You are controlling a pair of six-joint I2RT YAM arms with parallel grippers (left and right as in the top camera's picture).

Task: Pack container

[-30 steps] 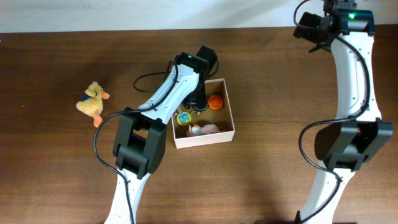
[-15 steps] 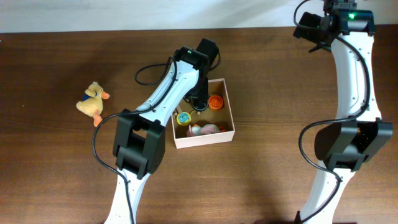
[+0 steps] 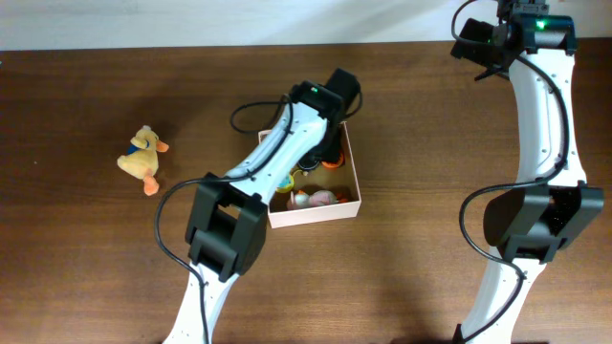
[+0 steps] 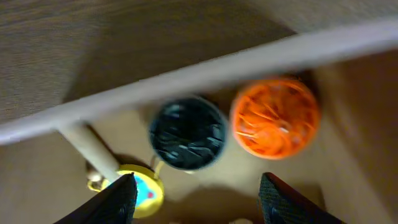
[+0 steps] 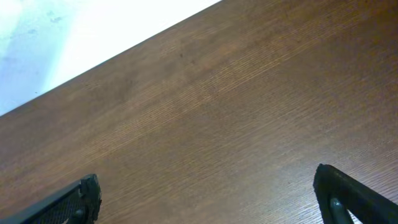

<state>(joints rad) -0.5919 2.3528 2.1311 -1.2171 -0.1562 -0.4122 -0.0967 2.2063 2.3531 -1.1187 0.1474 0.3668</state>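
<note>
Left gripper (image 4: 198,186): jaws part-open, nothing between them, low over container (image 3: 357,182), near its far wall. Below it on tan floor: black disc (image 4: 188,133), orange disc (image 4: 275,116), yellow toy (image 4: 140,190). Container mid-table (image 3: 96,268), several toys inside.

Judged step: between picks. Plush duck (image 3: 143,158) lies outside, well left, likely next. Next move calls for straight lift clear of white rim, then swing left across bare wood.

Right gripper (image 5: 211,205): wide, empty, far corner, out of way.
</note>
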